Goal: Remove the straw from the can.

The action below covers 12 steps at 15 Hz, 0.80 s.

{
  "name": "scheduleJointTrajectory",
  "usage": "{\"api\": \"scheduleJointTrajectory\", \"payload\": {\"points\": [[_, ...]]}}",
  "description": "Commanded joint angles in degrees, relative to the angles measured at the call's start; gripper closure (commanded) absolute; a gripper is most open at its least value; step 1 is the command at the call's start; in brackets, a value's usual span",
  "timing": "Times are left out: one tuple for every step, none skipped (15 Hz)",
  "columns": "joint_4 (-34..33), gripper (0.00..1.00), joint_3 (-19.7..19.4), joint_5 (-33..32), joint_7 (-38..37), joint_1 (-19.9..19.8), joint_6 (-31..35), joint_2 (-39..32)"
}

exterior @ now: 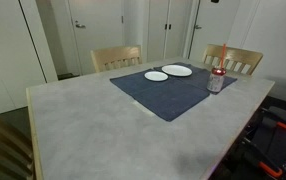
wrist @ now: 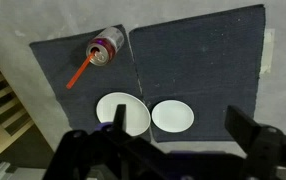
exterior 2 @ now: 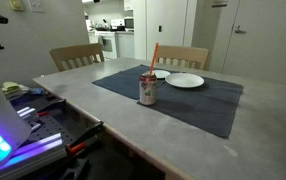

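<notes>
The straw [wrist: 81, 73] is long, thin, straight and red-orange, much longer than the can [wrist: 105, 48] is tall. Its lower end sits in the can's top opening and the rest leans out at a slant. In the wrist view it runs from the can's top across one mat [wrist: 203, 60] toward the mat's edge. In both exterior views the straw [exterior: 223, 55] [exterior 2: 154, 57] rises well above the rim, tilted a little off upright. The can [exterior: 216, 82] [exterior 2: 148, 90] is small and silver with a red band around its body. It stands upright on that mat [exterior: 163, 95] [exterior 2: 198, 105], just inside one of the mat's edges. There seems to be printing on the band, but it is too small and blurred to read, and no brand can be made out. The two mats are dark blue with a gap between them, and they lie on a grey table [exterior: 83, 125] [exterior 2: 113, 125]. Two white plates [wrist: 122, 112] [wrist: 173, 116] rest on the mats just beside each other, apart from the can. Wooden chairs [exterior: 116, 57] [exterior 2: 76, 55] stand beyond the mats at the table's far side. The gripper [wrist: 173, 135] hangs above the mats over the plates, its jaws spread wide with nothing between them, well clear of the straw.
</notes>
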<state>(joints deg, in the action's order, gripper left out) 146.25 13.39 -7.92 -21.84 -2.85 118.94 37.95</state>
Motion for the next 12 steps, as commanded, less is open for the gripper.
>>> {"api": "scheduleJointTrajectory", "payload": {"points": [[-0.15, 0.0, -0.59, -0.44, -0.33, 0.67, -0.23, -0.12], [-0.15, 0.0, -0.58, -0.44, -0.33, 0.67, -0.23, -0.12], [-0.4, 0.0, -1.07, -0.11, 0.37, 0.88, -0.43, -0.23], [-0.65, 0.0, -1.48, 0.08, 0.61, 0.88, -0.53, -0.37], [-0.94, 0.0, -1.96, 0.6, 1.02, 1.2, -1.33, -0.05], [-1.18, 0.0, -2.17, 0.93, 0.97, 1.3, -2.15, 0.26], [-1.73, 0.0, -2.96, 1.34, 1.56, 1.3, -2.73, -0.13], [-2.11, 0.0, -3.41, 1.38, 1.73, 1.16, -3.09, -0.32], [-2.5, 0.0, -4.2, 1.61, 2.33, 1.18, -3.42, -0.62], [-2.63, 0.0, -4.72, 1.6, 2.6, 1.07, -3.48, -0.74], [-2.91, 0.0, -5.56, 1.81, 3.37, 1.09, -3.82, -1.0], [-3.03, 0.0, -6.22, 1.86, 3.91, 0.99, -3.93, -1.22]]}}
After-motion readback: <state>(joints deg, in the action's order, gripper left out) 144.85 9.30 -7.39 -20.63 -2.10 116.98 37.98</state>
